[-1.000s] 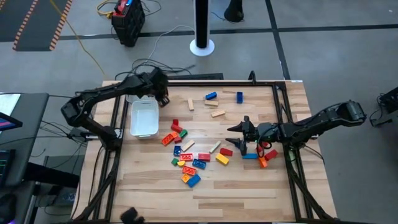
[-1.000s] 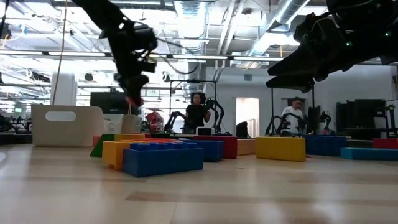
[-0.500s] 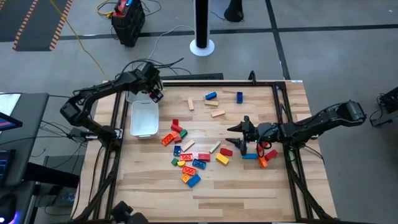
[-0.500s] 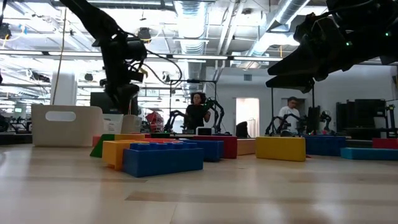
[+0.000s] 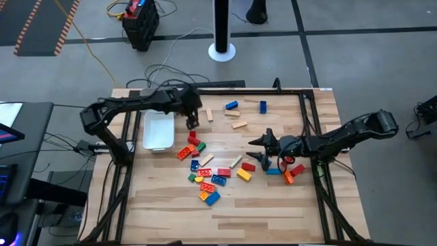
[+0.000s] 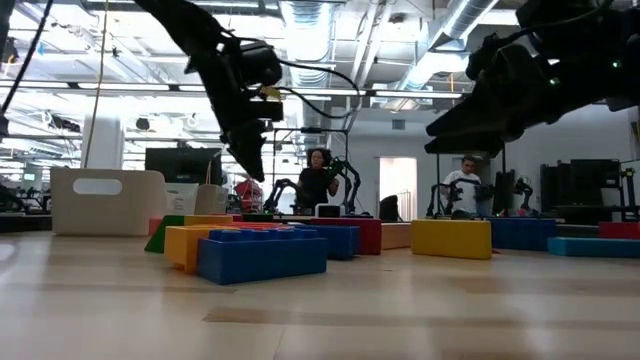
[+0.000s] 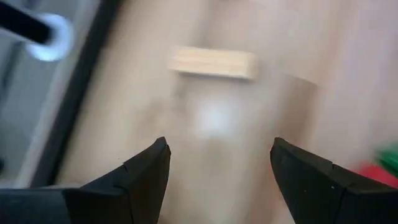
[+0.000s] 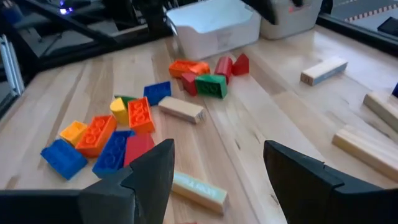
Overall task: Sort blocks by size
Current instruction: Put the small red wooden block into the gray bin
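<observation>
Left wrist view: left gripper [image 7: 217, 165] fingers apart, empty — pale tan bar [image 7: 213, 62] lies flat on table just ahead of fingertips, long axis crosswise to finger gap. Likely light, rigid, smooth; pinch across narrow width at mid-length. Right gripper [image 8: 217, 168] fingers apart, empty, block cluster [image 8: 124, 134] ahead.

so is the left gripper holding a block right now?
No, the left gripper is open and empty, with only bare table and a tan block ahead of it.
</observation>
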`<state>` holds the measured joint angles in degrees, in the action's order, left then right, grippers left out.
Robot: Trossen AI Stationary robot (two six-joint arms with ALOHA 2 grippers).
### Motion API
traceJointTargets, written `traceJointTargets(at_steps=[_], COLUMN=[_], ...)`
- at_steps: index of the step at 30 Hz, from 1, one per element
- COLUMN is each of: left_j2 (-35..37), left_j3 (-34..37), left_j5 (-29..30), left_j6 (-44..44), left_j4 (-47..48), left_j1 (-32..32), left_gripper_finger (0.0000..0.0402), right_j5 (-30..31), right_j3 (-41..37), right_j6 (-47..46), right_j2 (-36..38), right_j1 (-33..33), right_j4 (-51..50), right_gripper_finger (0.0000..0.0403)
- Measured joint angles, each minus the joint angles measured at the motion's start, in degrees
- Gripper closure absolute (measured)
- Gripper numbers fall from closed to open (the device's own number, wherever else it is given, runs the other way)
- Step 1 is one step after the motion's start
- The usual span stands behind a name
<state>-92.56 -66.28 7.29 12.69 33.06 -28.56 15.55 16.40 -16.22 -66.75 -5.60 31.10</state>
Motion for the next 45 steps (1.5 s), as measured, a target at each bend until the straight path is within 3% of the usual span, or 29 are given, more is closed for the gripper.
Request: traceJointTargets(at_steps=[5, 8, 12, 20, 24, 28, 34, 45], left_j2=[-0.2, -0.4, -0.6, -0.6, -4.6, -8.9, -9.9, -10.2], left_j3=[-1.1, -0.7, 1.6, 2.1, 2.2, 2.2, 2.2, 1.9], left_j5=[-6.6, -6.0, -2.6, -1.8, -7.8, -8.1, -4.4, -3.7], left_j6=[2.2, 5.9, 8.3, 4.3, 5.1, 6.4, 6.2, 6.1], left_j4=[9.4, 13.1, 10.2, 5.4, 5.3, 5.2, 4.7, 3.1], left_j1=[4.3, 7.6, 10.1, 6.2, 4.8, 4.8, 4.9, 4.9], left_gripper_finger=[0.0137, 0.0137, 0.0137, 0.0137, 0.0143, 0.0158, 0.0208, 0.0365], right_j5=[0.0, 0.0, 0.0, 0.0, 0.0, 0.0, 0.0, 0.0], right_j3=[0.0, 0.0, 0.0, 0.0, 0.0, 0.0, 0.0, 0.0], right_j6=[-0.3, -0.4, -0.5, -0.9, -0.9, -0.9, -0.9, -0.8], right_j2=[0.2, 0.2, 0.2, 0.2, 0.2, 0.2, 0.2, 0.2], right_j1=[0.0, 0.0, 0.0, -0.7, -1.3, -1.7, -1.7, -1.7], right_j4=[-2.0, -2.1, -1.9, -0.8, 0.7, 0.7, 0.7, 0.7], right_gripper_finger=[0.0129, 0.0129, 0.0129, 0.0129, 0.0129, 0.0129, 0.0129, 0.0129])
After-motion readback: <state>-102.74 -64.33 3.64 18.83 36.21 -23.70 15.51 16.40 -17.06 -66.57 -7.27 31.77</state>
